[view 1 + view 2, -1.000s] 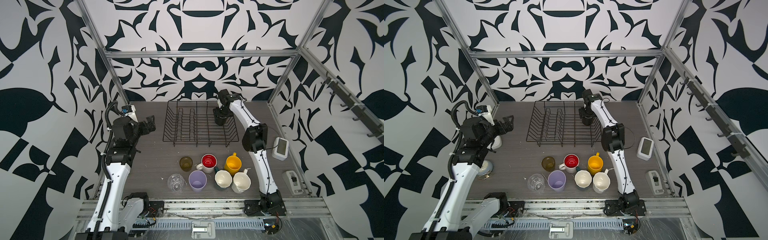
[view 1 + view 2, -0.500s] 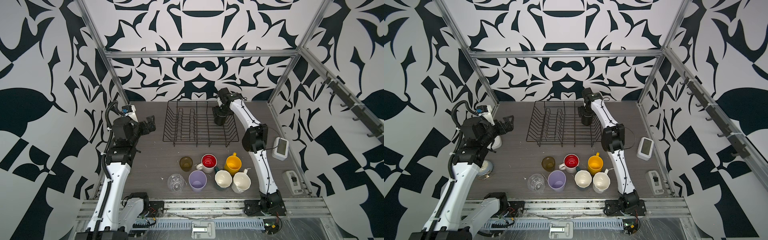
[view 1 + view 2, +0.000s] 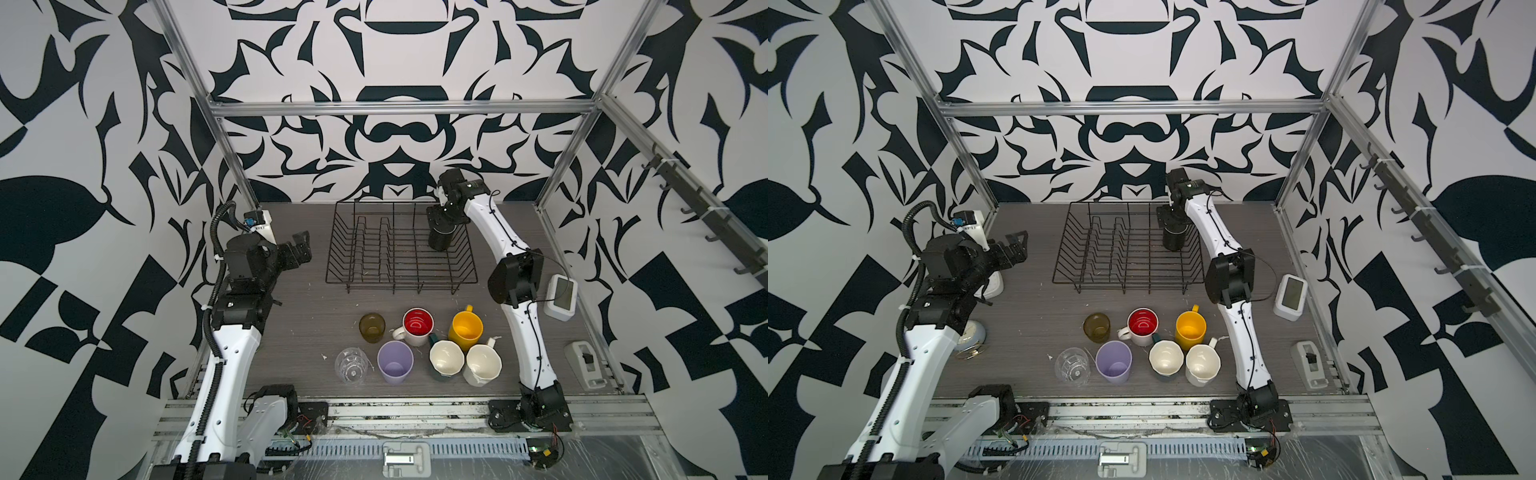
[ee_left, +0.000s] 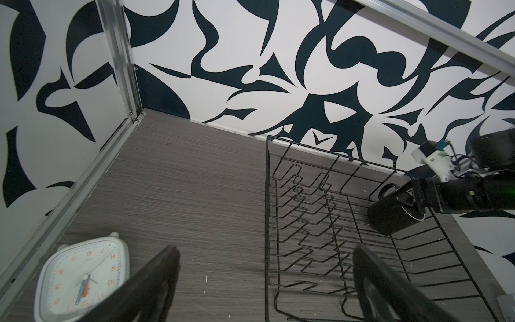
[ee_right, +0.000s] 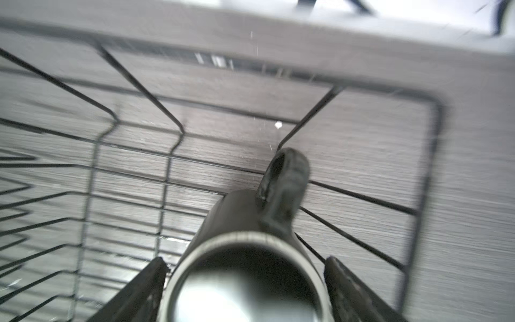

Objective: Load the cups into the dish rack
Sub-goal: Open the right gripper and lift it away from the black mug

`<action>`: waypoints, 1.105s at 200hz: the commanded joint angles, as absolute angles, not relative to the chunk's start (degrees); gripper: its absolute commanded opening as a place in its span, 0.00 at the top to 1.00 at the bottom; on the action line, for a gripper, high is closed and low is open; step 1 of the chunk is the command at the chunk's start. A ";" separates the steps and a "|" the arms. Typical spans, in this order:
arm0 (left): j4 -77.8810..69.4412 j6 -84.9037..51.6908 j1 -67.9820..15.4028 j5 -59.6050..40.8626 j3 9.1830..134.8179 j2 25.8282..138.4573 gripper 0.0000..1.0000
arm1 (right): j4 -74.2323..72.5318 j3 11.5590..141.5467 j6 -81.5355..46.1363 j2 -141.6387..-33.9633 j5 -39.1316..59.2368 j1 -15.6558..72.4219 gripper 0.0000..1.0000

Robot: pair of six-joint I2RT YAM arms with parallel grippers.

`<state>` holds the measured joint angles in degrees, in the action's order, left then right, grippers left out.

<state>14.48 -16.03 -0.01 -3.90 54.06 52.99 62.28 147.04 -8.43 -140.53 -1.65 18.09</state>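
Note:
The black wire dish rack (image 3: 399,283) (image 3: 1125,283) stands at the back middle. A black mug (image 3: 439,241) (image 3: 1173,240) (image 4: 390,217) (image 5: 237,212) stands upright on the rack's far right end. My right gripper (image 3: 441,216) (image 3: 1170,216) (image 5: 245,260) hangs over it, open, a finger on each side of the rim with small gaps. My left gripper (image 3: 301,249) (image 3: 1017,245) (image 4: 266,248) is open and empty, left of the rack. On the table in front stand the amber glass (image 3: 372,327), red-inside mug (image 3: 417,326), yellow mug (image 3: 466,330), clear glass (image 3: 352,365), lilac tumbler (image 3: 395,361), teal mug (image 3: 445,359) and white mug (image 3: 482,365).
A white square clock (image 4: 83,276) (image 3: 994,284) lies below my left gripper near the left wall, with a round pale clock (image 3: 971,336) behind the left arm. A white timer (image 3: 561,297) and a small grey device (image 3: 586,365) sit along the right edge.
My right gripper's jaws have spread a little wider around the black mug, which stays in the rack. The left arm has not moved.

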 commanded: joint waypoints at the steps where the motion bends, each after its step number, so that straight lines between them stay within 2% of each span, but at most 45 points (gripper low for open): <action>1: 15.12 -15.97 0.17 -4.40 53.78 52.99 0.01 | 62.51 148.65 -7.91 -135.86 -1.41 17.97 0.09; 70: 15.12 -15.86 0.15 -4.29 53.76 52.88 0.01 | 62.61 144.08 -7.05 -129.48 -1.93 18.70 0.09; 141: 15.20 -16.00 0.16 -4.52 53.79 52.69 0.01 | 54.68 118.84 -7.98 -111.82 -2.45 20.12 0.11; 221: 15.21 -16.17 0.18 -4.61 53.79 52.55 0.01 | 51.90 96.36 -10.56 -94.15 -2.90 20.83 0.14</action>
<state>14.87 -16.08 -0.01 -4.10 54.06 52.99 53.41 100.57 -8.93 -100.18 -2.00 20.51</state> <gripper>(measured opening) 0.994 0.868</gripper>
